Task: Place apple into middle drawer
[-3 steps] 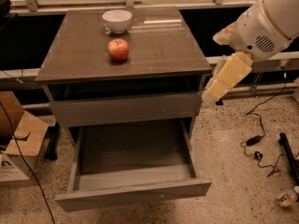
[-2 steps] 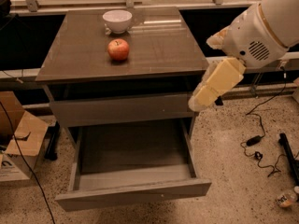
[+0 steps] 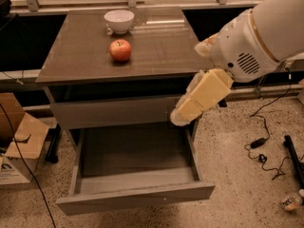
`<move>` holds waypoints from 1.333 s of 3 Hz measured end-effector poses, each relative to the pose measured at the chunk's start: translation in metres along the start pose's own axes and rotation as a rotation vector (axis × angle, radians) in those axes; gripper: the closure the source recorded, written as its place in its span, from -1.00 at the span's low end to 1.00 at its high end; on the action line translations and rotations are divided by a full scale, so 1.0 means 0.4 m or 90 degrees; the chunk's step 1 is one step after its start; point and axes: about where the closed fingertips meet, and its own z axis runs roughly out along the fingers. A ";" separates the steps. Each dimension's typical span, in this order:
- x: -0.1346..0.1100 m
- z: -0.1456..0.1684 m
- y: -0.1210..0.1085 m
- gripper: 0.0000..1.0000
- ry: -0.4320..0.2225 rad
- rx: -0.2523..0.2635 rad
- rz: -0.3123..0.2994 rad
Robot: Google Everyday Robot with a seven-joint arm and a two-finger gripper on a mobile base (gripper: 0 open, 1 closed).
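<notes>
The red apple (image 3: 120, 50) sits on the cabinet top (image 3: 71, 61), left of centre and in front of a white bowl. The middle drawer (image 3: 135, 198) is pulled fully out below and nothing lies inside it. My gripper (image 3: 190, 106), cream-coloured on a white arm, hangs at the cabinet's right front corner, higher than the cabinet top. It is well to the right of and higher than the apple, not touching it, and holds nothing.
A white bowl (image 3: 119, 20) stands at the back of the cabinet top. The upper drawer front (image 3: 114, 110) is closed. A cardboard box (image 3: 19, 141) stands on the floor at left. Cables (image 3: 261, 148) lie on the speckled floor at right.
My arm and gripper have moved left, from beside the cabinet's right edge to in front of its right corner. The apple, bowl and drawer have not moved.
</notes>
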 end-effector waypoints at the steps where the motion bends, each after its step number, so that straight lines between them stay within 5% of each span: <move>1: 0.002 0.063 -0.068 -1.00 -0.006 0.006 0.019; 3: -0.050 0.332 -0.380 -1.00 -0.059 0.003 0.023; 4: -0.040 0.571 -0.564 -1.00 -0.064 -0.040 0.032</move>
